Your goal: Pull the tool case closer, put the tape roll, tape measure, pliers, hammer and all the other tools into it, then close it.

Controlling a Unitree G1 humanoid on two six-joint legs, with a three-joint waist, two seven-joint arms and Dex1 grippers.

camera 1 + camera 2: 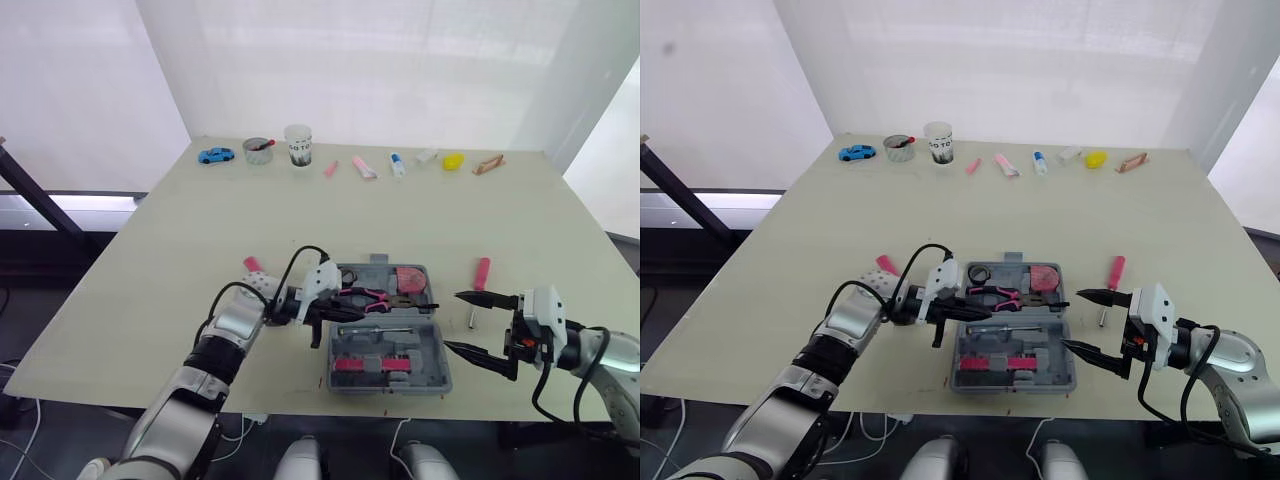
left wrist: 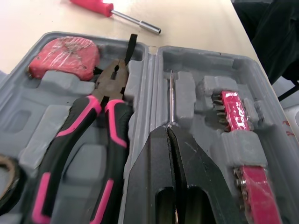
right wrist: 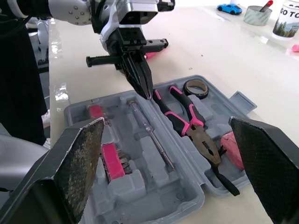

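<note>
The grey tool case (image 1: pixel 428 347) lies open near the table's front edge. Its far half holds the black tape roll (image 1: pixel 350 273), the pink-handled pliers (image 1: pixel 365 295) and the pink tape measure (image 1: pixel 408 277). A thin metal shaft (image 2: pixel 171 98) lies in the near half, beside red bit holders (image 1: pixel 370 365). My left gripper (image 3: pixel 148 95) is shut, its tips just above that shaft; I cannot tell whether they touch it. My right gripper (image 1: pixel 468 322) stands wide open and holds nothing, just right of the case. A red screwdriver (image 1: pixel 480 275) lies on the table right of the case.
A small pink object (image 1: pixel 252 264) lies left of the case. Along the far edge stand a blue toy car (image 1: pixel 216 155), a small tub (image 1: pixel 258 150), a white cup (image 1: pixel 298 145), several pink and white items and a yellow one (image 1: pixel 453 161).
</note>
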